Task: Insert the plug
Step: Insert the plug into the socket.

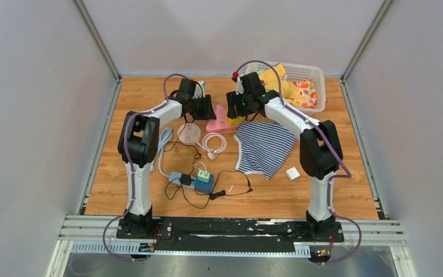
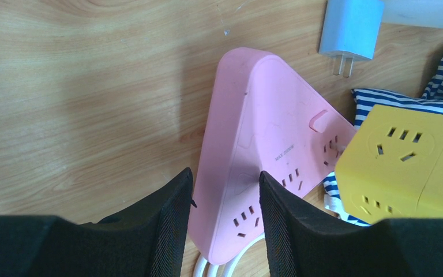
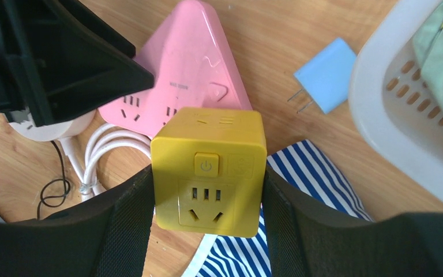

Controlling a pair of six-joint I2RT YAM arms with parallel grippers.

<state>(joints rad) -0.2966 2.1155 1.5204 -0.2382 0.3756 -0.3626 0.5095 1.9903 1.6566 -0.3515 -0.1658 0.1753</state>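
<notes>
**Q.** Your right gripper (image 3: 206,190), seen from its own wrist: what is in it?

**A.** It is clenched on the yellow cube socket (image 3: 207,138), one finger on each side face, with the switch face turned to the camera. You hold the cube raised over the right end of the pink power strip, just beside the striped cloth.

**Q.** And your left gripper (image 2: 225,179)?

**A.** Its jaws stand apart above one corner of the pink strip, which lies flat on the table (image 2: 63,86). One finger overlaps the strip, so nothing is clamped. Whether the fingers touch it cannot be told.

**Q.** Where is the plug?

**A.** A blue charger (image 2: 350,26) lies free on the table with its two prongs bare, between the strip and the white basket (image 3: 380,115). Whether the cube has prongs on a hidden face cannot be told.

**Q.** How far along are you?

**A.** Early to middle, by judgement. You have one part in hand and your other arm is over the strip. The strip's visible sockets are all empty, so you have yet to align the prongs and press them home.
</notes>
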